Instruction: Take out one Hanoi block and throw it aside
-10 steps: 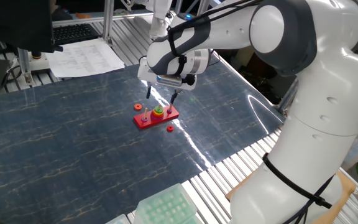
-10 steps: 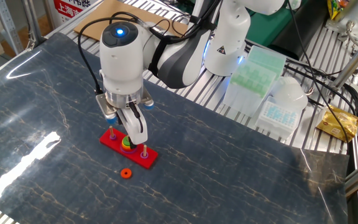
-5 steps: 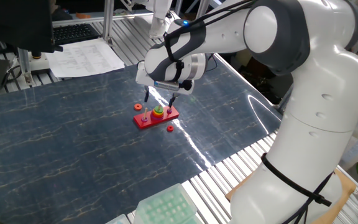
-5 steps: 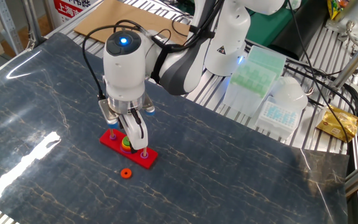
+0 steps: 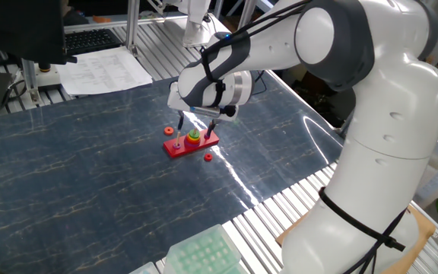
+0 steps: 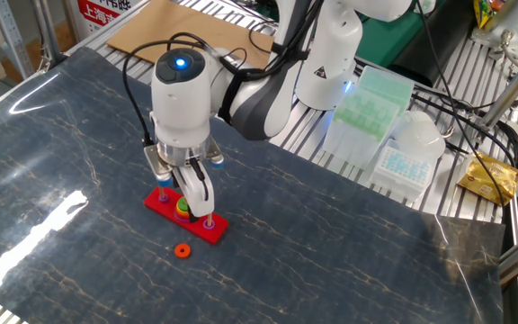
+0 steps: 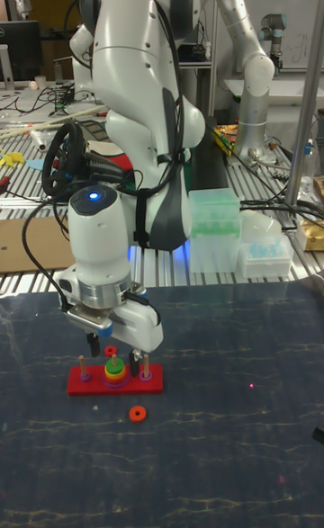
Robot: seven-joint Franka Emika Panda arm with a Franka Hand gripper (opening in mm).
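The red three-peg base lies on the dark table. Its middle peg carries a short stack of rings, and the green Hanoi block sits in it, with yellow and red showing around it. My gripper hangs open straight over that stack, one finger on each side of the middle peg. The fingertips reach down near the top of the stack and hold nothing. In the other fixed view one finger partly hides the stack.
A loose orange ring lies on the table just in front of the base. A green tip rack and plastic boxes stand off the mat's edge. Papers lie at the far corner.
The gripper has come down a little over the middle peg, still open. The base and rings have not moved.
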